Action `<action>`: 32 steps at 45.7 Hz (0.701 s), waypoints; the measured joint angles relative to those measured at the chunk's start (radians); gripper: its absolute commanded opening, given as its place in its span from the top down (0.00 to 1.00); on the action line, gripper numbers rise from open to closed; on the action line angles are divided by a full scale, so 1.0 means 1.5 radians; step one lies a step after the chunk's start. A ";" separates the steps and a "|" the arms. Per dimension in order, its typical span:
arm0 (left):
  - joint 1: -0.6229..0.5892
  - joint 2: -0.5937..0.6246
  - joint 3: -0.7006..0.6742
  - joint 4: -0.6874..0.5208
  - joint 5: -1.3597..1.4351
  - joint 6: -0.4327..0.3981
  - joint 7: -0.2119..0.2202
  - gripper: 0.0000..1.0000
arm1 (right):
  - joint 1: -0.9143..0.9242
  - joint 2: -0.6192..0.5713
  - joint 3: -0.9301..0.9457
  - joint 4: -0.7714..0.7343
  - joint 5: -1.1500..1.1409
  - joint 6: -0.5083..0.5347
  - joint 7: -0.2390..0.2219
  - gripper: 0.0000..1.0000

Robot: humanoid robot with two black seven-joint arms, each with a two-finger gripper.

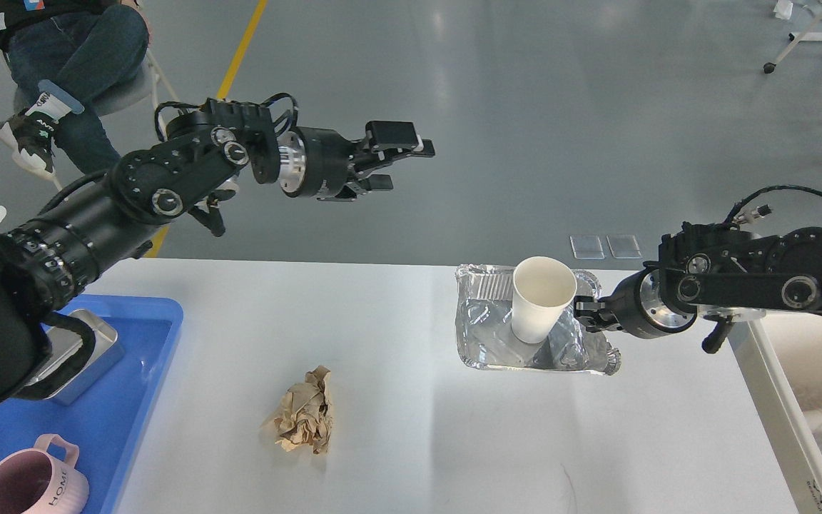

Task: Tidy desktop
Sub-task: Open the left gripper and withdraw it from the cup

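Observation:
A white paper cup (pixel 541 300) stands upright in a crumpled foil tray (pixel 479 335) at the table's far right. My right gripper (pixel 586 315) is at the tray's right rim and seems shut on it; its dark fingers are hard to tell apart. My left gripper (pixel 405 164) is open and empty, raised high beyond the table's far edge, well left of the cup. A crumpled ball of brown paper (pixel 304 420) lies on the white table (pixel 411 442) near the front middle.
A blue tray (pixel 133 414) at the left edge holds a metal container (pixel 90 357) and a pink mug (pixel 29 485). A white bin (pixel 796 428) with foil waste stands off the table's right edge. A seated person (pixel 68 57) is at the far left.

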 measured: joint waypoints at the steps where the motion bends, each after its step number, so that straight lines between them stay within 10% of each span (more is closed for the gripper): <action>1: 0.008 0.013 0.003 -0.001 0.000 0.000 -0.009 0.03 | 0.000 0.000 0.000 0.000 0.000 0.000 0.000 1.00; 12: 0.093 0.185 0.031 -0.054 0.000 -0.002 -0.044 0.03 | 0.000 -0.006 -0.002 -0.001 0.000 -0.001 0.000 1.00; 32: 0.188 0.650 0.059 -0.462 0.001 0.018 -0.038 0.03 | 0.000 -0.016 -0.001 -0.001 0.000 -0.002 0.000 1.00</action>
